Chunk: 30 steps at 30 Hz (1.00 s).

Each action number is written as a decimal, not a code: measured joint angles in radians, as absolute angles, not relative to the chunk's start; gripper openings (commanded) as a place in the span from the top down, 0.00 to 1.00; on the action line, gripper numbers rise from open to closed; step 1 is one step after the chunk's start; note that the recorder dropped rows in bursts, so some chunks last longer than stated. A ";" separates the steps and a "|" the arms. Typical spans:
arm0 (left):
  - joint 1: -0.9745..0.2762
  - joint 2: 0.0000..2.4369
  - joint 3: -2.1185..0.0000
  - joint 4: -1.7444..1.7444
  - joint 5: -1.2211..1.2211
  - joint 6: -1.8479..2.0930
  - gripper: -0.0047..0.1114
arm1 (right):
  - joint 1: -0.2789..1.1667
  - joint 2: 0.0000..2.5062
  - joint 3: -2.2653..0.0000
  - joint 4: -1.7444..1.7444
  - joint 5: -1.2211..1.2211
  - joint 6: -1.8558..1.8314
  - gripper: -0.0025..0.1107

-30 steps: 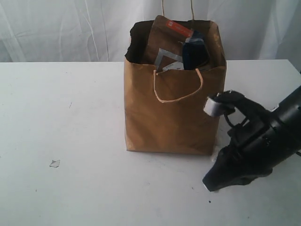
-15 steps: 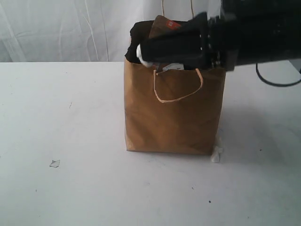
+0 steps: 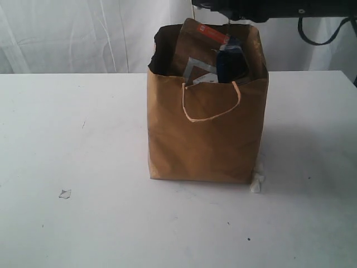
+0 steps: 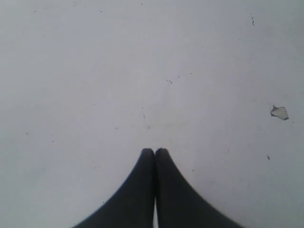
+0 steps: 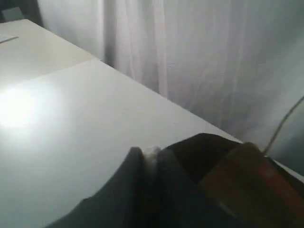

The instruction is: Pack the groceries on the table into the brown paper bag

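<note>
A tall brown paper bag (image 3: 203,139) stands upright at the middle of a plain white table (image 3: 83,229), backed by a pleated white curtain (image 3: 83,33). A brown foil pouch (image 3: 192,44) with an orange-red strip and a long dark packet (image 3: 231,64) poke above the bag's open mouth. A tiny pale flake (image 3: 64,194) lies well to the near left, and a small white scrap (image 3: 256,181) sits against the bag's near right corner. The left gripper (image 4: 155,152) hangs over bare tabletop, its fingers pressed together on nothing. The right gripper (image 5: 151,153) is above the bag's mouth, fingers drawn close with a pale sliver between them, too blurred to name.
</note>
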State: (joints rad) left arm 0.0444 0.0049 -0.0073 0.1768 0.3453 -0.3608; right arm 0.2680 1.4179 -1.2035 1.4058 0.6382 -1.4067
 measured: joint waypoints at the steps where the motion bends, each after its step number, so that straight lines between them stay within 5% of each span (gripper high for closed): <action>1: 0.044 0.005 -0.007 0.177 0.345 -0.361 0.96 | 0.268 1.426 -1.203 1.406 0.619 -1.418 0.88; 4: 0.044 0.005 -0.007 0.177 0.345 -0.361 0.96 | 0.268 1.470 -1.204 1.363 0.543 -1.447 0.88; 12: 0.044 0.005 -0.007 0.177 0.345 -0.361 0.96 | 0.268 1.540 -1.204 1.297 0.520 -1.449 0.55; 30: 0.044 0.005 -0.007 0.177 0.345 -0.361 0.96 | 0.261 1.521 -1.204 1.229 0.434 -1.433 0.55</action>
State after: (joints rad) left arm 0.0444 0.0049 -0.0073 0.1768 0.3453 -0.3608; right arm 0.2606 1.5209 -1.2043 1.2288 0.4341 -1.4332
